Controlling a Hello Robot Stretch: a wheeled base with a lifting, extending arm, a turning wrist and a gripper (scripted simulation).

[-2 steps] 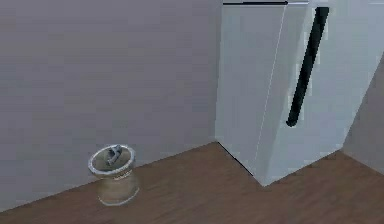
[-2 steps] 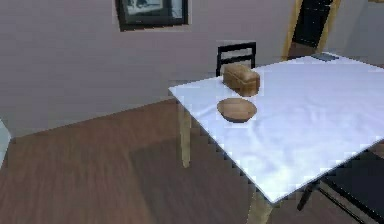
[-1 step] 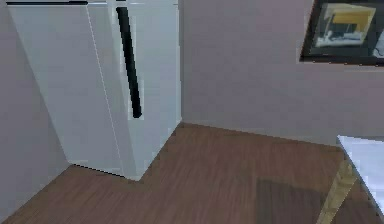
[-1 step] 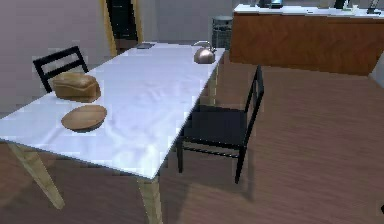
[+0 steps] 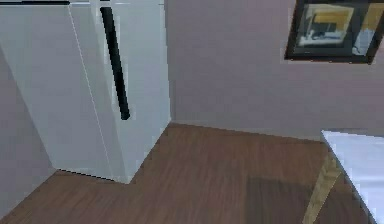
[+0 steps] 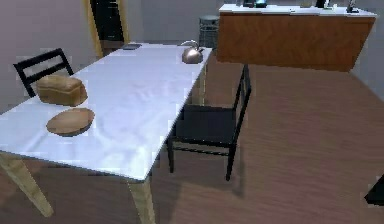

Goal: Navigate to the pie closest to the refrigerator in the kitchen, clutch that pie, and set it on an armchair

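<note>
Fridge (image 5: 90, 80): white w/ dark handle, fwd view 10 o'clock.
Pie (image 6: 70, 121): round tan disc on white table (image 6: 140, 100), arm side view 9 o'clock.
Loaf (image 6: 61, 89): brown, just beside pie at its 12 o'clock.
Kettle (image 6: 192, 53): grey, table's far end, 12 o'clock.
Chair (image 6: 210, 125): dark, at table's 3 o'clock side.
Counter (image 6: 290, 40): brown, 1 o'clock.
Gripper: grip state cannot be told.
</note>
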